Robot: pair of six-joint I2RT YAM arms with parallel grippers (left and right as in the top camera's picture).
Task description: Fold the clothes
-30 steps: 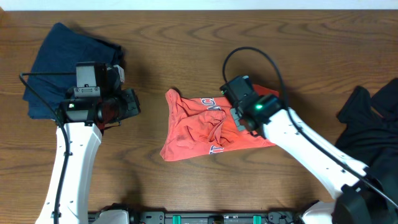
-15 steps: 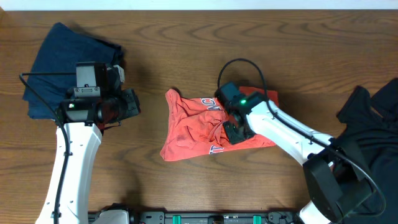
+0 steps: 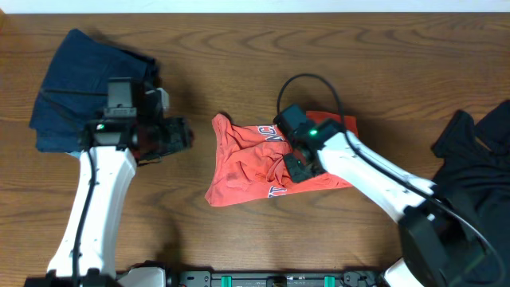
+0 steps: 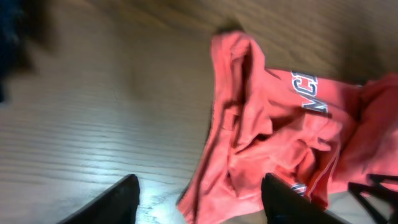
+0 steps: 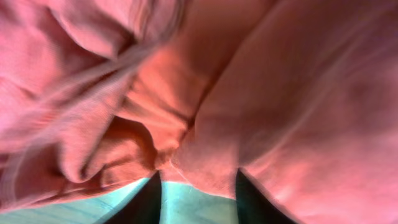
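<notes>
The coral-red T-shirt (image 3: pixel 247 163) lies crumpled in the middle of the table, with its white-and-navy lettering partly showing. My right gripper (image 3: pixel 296 166) is down on the shirt's right half. In the right wrist view its fingers (image 5: pixel 199 186) are apart, with a fold of red cloth (image 5: pixel 249 93) between the tips. My left gripper (image 3: pixel 183 135) is open and empty, left of the shirt and apart from it. In the left wrist view the shirt (image 4: pixel 273 137) lies just ahead of the open fingers (image 4: pixel 199 202).
A navy garment (image 3: pixel 72 80) lies in a heap at the back left, under my left arm. A black garment (image 3: pixel 478 159) lies at the right edge. The table is brown wood (image 3: pixel 199 48).
My right gripper has moved left and down onto the middle of the red shirt. My left gripper has shifted a little right, toward the shirt. The shirt has barely changed shape.
</notes>
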